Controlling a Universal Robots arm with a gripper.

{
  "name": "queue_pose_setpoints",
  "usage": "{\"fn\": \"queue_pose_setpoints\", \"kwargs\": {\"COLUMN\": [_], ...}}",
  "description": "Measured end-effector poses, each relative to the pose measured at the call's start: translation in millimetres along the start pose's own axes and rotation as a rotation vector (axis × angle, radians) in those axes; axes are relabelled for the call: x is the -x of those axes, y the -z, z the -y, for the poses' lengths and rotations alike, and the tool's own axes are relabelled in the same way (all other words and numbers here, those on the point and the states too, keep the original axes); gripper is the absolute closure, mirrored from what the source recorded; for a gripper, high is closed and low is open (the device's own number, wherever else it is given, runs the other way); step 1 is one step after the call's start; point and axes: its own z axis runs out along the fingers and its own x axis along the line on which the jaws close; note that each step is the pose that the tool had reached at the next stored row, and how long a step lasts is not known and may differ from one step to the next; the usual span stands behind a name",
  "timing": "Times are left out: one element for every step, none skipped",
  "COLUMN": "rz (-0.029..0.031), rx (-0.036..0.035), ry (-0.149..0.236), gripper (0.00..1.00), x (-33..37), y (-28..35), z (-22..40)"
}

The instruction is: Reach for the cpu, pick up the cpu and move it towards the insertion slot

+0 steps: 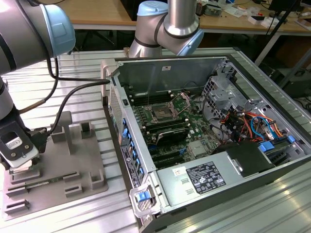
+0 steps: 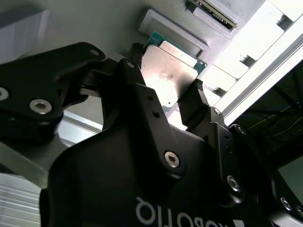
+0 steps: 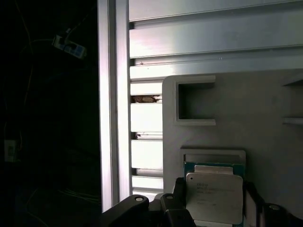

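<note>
The black gripper (image 2: pixel 165 80) is gripping the small, flat, silvery-topped square cpu (image 3: pixel 214 196), its jaws pressing against two opposite edges, just above the grey plastic fixture (image 3: pixel 265 104).

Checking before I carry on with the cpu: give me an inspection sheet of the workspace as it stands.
Surface: ribbed metal table; a grey fixture sits on it.
Job's things: cpu is held in the gripper's jaws, just above the fixture; slot is on the board inside the open case.
Clutter: nothing seen.
Grippers: tool is low over the fixture, at the cpu, well away from the slot.
Cables: black cables run from the arm to the case's edge; coloured wires lie inside the case.
Surroundings: wooden benches stand behind.
</note>
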Motion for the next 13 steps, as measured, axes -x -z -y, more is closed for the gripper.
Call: {"fn": "queue_pose_setpoints", "kwargs": {"rz": [-0.0001, -0.0001, -0.0001, -0.0001, -0.0002, -0.0002, -0.0001, 0.0000, -0.0002, -0.0001, -0.0001, -0.0002, -0.0001], "rx": [-0.0001, -0.0001, -0.0001, 0.0000, -0.0001, -0.0001, -0.0001, 0.0000, -0.0001, 0.0000, -0.0001, -0.0001, 0.0000], "ry": [0.000, 0.000, 0.000, 0.000, 0.000, 0.000, 0.000, 0.000, 0.000, 0.000, 0.000, 0.000, 0.000], "gripper": [0.45, 0.45, 0.45, 0.45, 0.45, 0.45, 0.45, 0.45, 0.45, 0.45, 0.45, 0.45, 0.45], "x": [0.0, 0.0, 0.0, 0.0, 0.0, 0.0, 0.0, 0.0, 0.0, 0.0, 0.0, 0.0, 0.0], "y": [0.7, 1.2, 1.7, 2.0, 2.7, 3.2, 3.5, 4.1, 5.1, 5.8, 6.3, 6.8, 7.2], "z": [0.0, 0.0, 0.0, 0.1, 0.1, 0.1, 0.1, 0.1, 0.1, 0.2, 0.2, 0.2, 0.2]}}
